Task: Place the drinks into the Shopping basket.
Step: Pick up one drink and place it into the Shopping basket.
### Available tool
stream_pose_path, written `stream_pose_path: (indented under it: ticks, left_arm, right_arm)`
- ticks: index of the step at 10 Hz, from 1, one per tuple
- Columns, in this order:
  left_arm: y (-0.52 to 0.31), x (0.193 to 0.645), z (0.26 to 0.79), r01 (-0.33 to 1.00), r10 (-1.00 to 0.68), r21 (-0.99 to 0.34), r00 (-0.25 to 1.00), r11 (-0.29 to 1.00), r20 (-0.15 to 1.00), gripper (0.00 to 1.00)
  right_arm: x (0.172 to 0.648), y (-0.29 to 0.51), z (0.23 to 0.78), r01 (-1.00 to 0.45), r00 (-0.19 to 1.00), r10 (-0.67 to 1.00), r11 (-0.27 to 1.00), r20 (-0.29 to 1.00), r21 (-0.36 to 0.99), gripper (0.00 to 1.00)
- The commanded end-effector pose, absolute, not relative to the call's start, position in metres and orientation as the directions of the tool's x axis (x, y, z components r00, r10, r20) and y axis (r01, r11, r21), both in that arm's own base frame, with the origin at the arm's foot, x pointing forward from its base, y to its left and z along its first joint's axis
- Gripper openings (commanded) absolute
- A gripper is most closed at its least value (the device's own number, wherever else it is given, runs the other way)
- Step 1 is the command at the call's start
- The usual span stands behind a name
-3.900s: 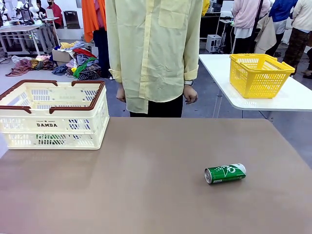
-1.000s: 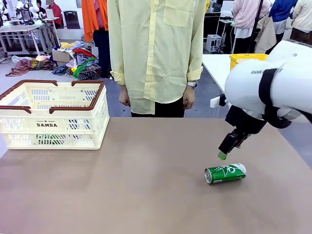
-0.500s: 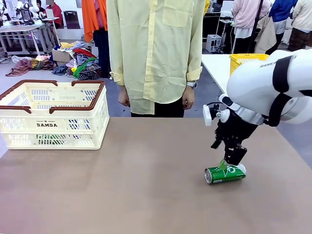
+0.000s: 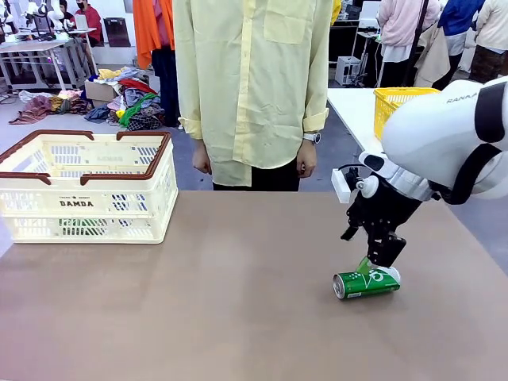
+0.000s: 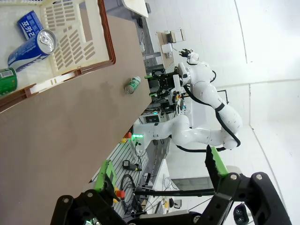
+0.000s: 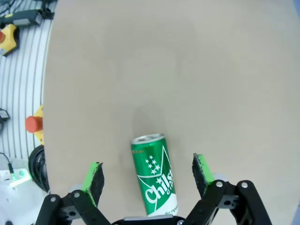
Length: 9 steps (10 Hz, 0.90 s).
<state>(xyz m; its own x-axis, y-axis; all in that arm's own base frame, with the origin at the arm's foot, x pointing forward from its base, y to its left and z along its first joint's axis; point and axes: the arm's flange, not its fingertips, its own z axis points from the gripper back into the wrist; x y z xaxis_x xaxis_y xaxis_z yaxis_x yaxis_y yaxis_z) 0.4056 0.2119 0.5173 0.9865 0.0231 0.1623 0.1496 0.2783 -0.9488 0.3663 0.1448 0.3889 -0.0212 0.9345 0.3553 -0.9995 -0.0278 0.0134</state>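
**Bench** [image 4: 238, 317]: brown, spanning the front view. **Person** [image 4: 254, 79]: pale yellow shirt, standing at the far side with arms hanging.

**Right arm** [image 4: 444, 135]: white, entering from the right. Its jaws are released and spread wide, still above the green can [image 4: 367, 282]. In the right wrist view the green pads [image 6: 201, 169] are still clear of the can, so nothing is grasped.

**Shopping basket** [image 4: 48, 202]: at the far left of the bench, well apart from the green can.

**Yellow mesh basket** [image 4: 397, 99]: on a white table, far right.

**Green can**: on its side, right near part of the bench.

**Blue-and-white can** [image 5: 30, 47]: lying inside the Shopping basket in the left wrist view.

**Left jaws**: released, with nothing between them.
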Motion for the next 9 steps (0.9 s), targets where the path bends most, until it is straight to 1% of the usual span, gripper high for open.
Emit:
stream_pose_path:
  ticks: [1,3,4,5,6,7,9]
  left_arm:
    - [0.209,0.401,0.517,0.153,0.019,-0.948,0.986,0.28,0.164,1.0]
    - [0.209,0.401,0.517,0.153,0.019,-0.948,0.986,0.28,0.164,1.0]
    - [0.209,0.401,0.517,0.153,0.019,-0.948,0.986,0.28,0.164,1.0]
    - [0.209,0.401,0.517,0.153,0.019,-0.948,0.986,0.28,0.164,1.0]
    - [0.209,0.401,0.517,0.153,0.019,-0.948,0.986,0.28,0.164,1.0]
    - [0.209,0.401,0.517,0.153,0.019,-0.948,0.986,0.28,0.164,1.0]
    - [0.209,0.401,0.517,0.153,0.019,-0.948,0.986,0.28,0.164,1.0]
  right_arm:
    - [0.387,0.143,0.372,-1.0,0.021,0.961,0.018,0.275,0.013,1.0]
    - [0.396,0.143,0.352,-0.998,0.051,0.986,0.046,0.157,0.039,1.0]
    - [0.401,0.143,0.339,-0.997,0.063,0.99,0.058,0.127,0.048,1.0]
    - [0.405,0.143,0.328,-0.997,0.06,0.991,0.053,0.123,0.061,1.0]
    - [0.406,0.142,0.319,-0.996,0.077,0.994,0.073,0.082,0.044,1.0]
    - [0.405,0.142,0.309,-0.998,0.063,0.995,0.06,0.072,0.037,1.0]
    - [0.4,0.141,0.292,-0.995,0.049,0.995,0.041,0.087,0.094,1.0]
